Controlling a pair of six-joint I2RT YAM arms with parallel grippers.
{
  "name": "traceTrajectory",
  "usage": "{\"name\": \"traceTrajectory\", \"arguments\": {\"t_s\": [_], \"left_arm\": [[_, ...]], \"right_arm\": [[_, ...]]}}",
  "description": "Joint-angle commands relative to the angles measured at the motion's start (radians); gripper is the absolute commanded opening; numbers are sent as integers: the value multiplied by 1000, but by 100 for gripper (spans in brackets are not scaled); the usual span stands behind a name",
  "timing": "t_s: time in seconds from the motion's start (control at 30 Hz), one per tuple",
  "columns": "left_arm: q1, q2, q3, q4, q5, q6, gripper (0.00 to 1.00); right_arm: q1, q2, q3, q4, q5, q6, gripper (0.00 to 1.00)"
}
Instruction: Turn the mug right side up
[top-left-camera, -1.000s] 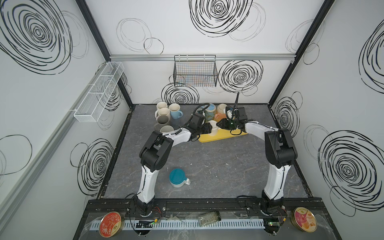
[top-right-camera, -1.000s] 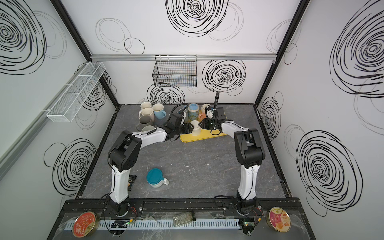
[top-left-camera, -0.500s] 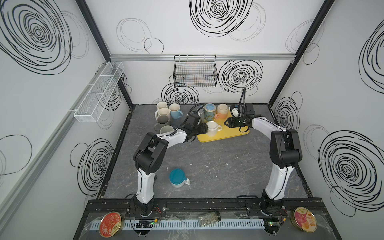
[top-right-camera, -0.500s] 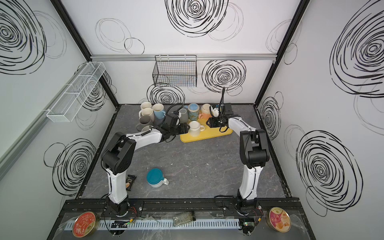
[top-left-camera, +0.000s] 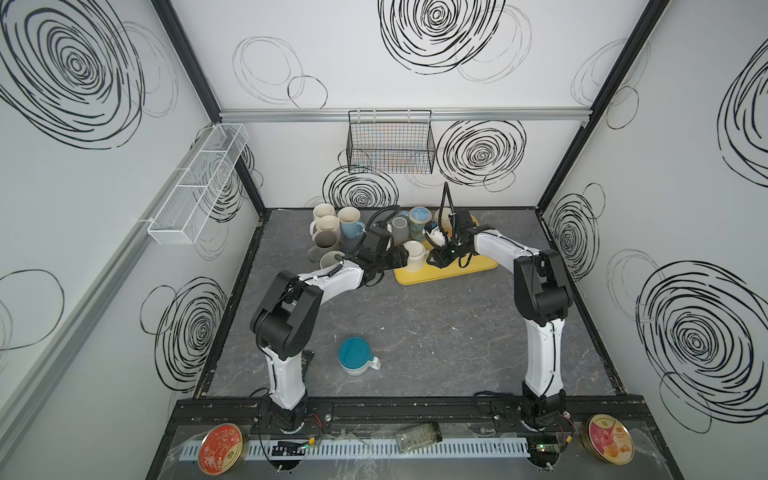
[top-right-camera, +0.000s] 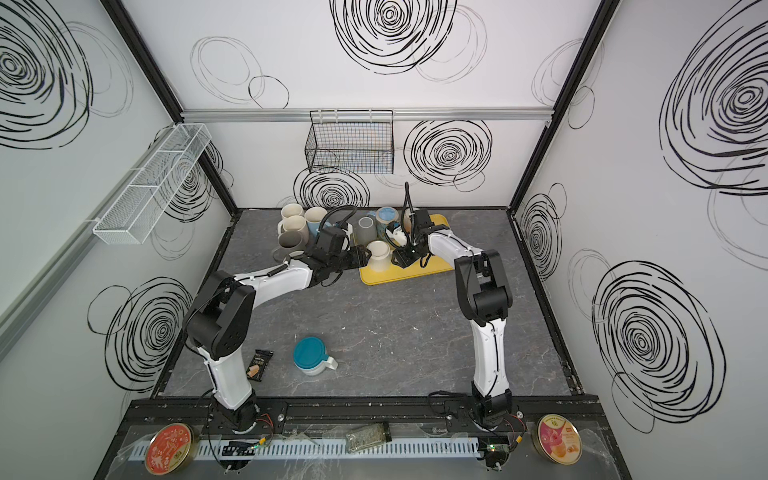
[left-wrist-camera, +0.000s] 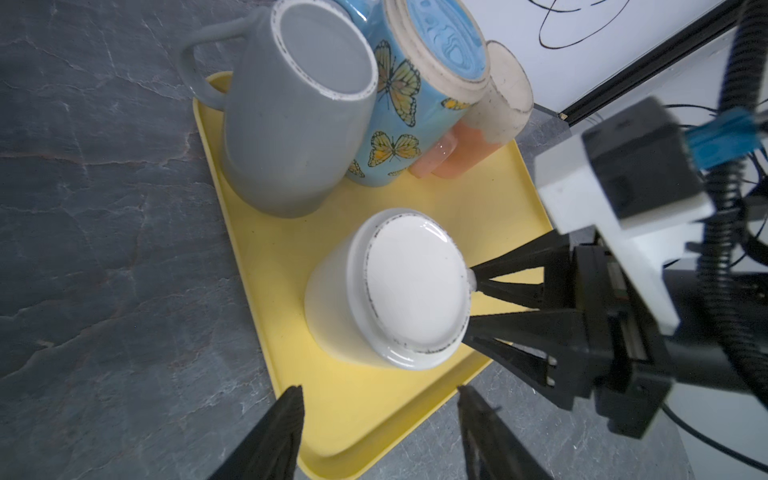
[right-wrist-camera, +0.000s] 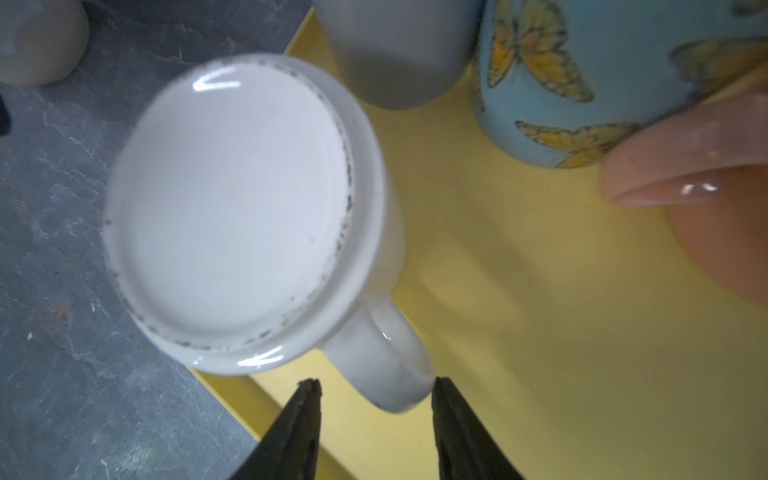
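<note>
In both top views the white mug (top-left-camera: 414, 253) (top-right-camera: 379, 253) stands base up on the near left corner of the tray (top-left-camera: 478, 266) (top-right-camera: 432, 270). The left gripper (top-left-camera: 401, 259) (top-right-camera: 361, 257) is just beside one flank and the right gripper (top-left-camera: 432, 259) (top-right-camera: 397, 259) just beside the other, so the mug sits between the two sets of fingers. A teal mug (top-left-camera: 353, 355), also base up, sits well in front of both on the table. In the left wrist view the left gripper (left-wrist-camera: 380, 395) has its fingers spread wide and holds nothing. The white mug (left-wrist-camera: 415, 291) lies just ahead of the gap between them, apart from both tips. The right gripper (left-wrist-camera: 471, 305) meets it on the far side, its tips parted against the mug's side. A grey mug (left-wrist-camera: 291, 124), a butterfly mug (left-wrist-camera: 399, 83) and an orange cup (left-wrist-camera: 478, 137) stand farther ahead on the tray (left-wrist-camera: 291, 249). In the right wrist view the right gripper (right-wrist-camera: 374, 384) is parted around the handle (right-wrist-camera: 386, 357). One tip is at the handle's outer edge and the other is apart from it, so nothing is clamped. The white mug (right-wrist-camera: 232, 199) lies just beyond the tips, its base facing the camera.
</note>
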Motion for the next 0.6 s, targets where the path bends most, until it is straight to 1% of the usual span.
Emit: {"name": "traceTrajectory", "arguments": {"t_s": [0.0,0.07,0.27,0.4,0.57], "left_arm": [[15,-50,-20,14,-17,20,63],[18,-59,-27,12,-19,23,63],[30,-87,-52,11,-25,29,63],[37,-107,-68,11,-31,37,63],[39,-121,-71,-1,-41,49,64]], "right_arm": [[32,29,49,-65,84,-31,42],[39,34,61,-71,94,-27,40],[53,-3,40,-29,56,-28,40],[63,-16,45,-16,92,-34,47],[65,-24,53,-18,44,-36,47]]}}
